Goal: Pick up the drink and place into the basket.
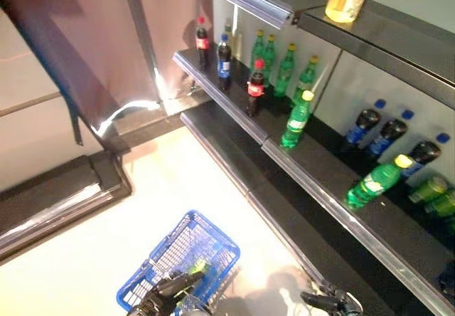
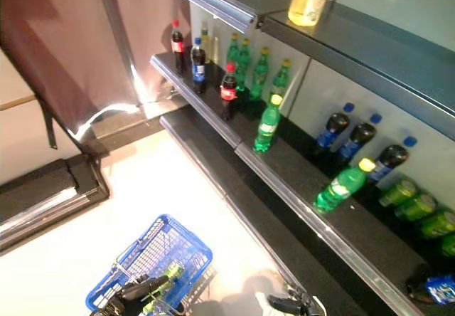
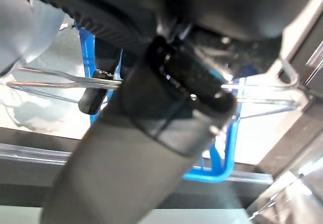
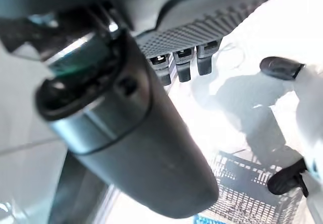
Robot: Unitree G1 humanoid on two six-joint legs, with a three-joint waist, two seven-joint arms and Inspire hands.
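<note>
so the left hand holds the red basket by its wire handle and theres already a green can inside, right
Not quite: the basket is blue, not red, as the left eye view shows. The rest stands: the left hand grips its wire handle, and a green can lies inside.

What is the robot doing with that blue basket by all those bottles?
It is shopping for drinks. Its left hand holds the blue basket by its wire handle, low over the pale floor, and something green already lies inside. Its right hand hangs beside the basket with straight fingers, holding nothing. Green, dark and blue-capped bottles stand and lie on the dark shelf ahead.
</note>
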